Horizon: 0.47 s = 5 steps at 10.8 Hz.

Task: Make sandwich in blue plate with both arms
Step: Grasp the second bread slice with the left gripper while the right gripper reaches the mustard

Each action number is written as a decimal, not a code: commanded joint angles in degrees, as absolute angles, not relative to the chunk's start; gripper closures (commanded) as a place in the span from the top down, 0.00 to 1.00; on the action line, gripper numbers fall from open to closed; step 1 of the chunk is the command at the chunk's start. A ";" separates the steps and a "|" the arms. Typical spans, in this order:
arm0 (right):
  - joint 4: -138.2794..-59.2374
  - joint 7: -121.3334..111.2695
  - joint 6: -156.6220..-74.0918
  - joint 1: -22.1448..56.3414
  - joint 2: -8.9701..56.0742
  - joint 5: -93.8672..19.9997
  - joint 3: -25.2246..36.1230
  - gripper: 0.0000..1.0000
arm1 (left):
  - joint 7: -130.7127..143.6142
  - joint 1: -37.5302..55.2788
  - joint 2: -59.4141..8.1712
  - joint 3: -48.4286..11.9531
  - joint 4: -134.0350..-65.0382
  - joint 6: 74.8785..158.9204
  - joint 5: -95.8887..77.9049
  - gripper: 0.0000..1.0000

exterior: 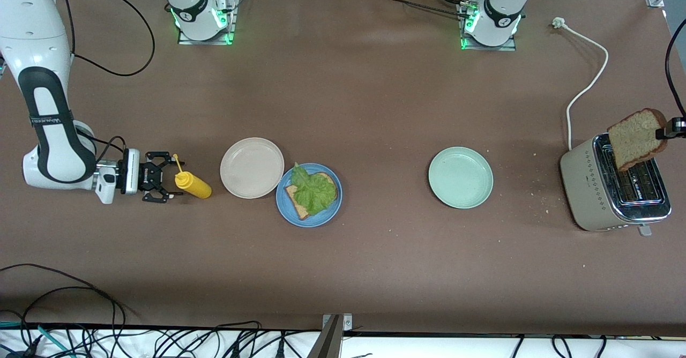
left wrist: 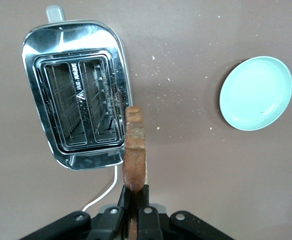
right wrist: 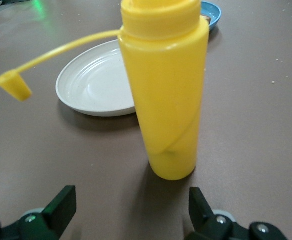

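- My left gripper (left wrist: 134, 212) pinches a bread slice (exterior: 638, 137) by its edge, over the toaster (exterior: 616, 193), so I think I can carry it.
- The blue plate (exterior: 309, 195) sits beside the beige plate (exterior: 252, 167). It holds bread and lettuce (exterior: 312, 188), so the sandwich needs its top.
- My right gripper (exterior: 159, 184) is spread wide, low by the yellow bottle (exterior: 193, 184), moving in to grasp it.
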<state>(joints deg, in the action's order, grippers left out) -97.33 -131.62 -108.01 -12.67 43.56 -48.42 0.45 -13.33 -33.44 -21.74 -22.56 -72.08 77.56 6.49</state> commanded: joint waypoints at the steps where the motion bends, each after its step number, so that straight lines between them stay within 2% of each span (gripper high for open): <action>1: -95.10 -132.71 -109.33 -13.01 46.84 -51.84 -2.10 1.00 | -14.33 -33.84 -20.66 -22.24 -71.72 76.46 4.31 0.00; 5: -95.19 -133.24 -112.23 -12.04 47.90 -54.14 -3.86 1.00 | -14.15 -33.49 -18.02 -23.02 -71.89 76.12 4.31 0.00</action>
<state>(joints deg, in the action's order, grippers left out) -96.48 -132.04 -111.30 -12.01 46.65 -52.33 -2.99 -13.33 -33.49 -20.62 -22.64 -72.00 77.41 5.82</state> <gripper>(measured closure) 0.000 0.921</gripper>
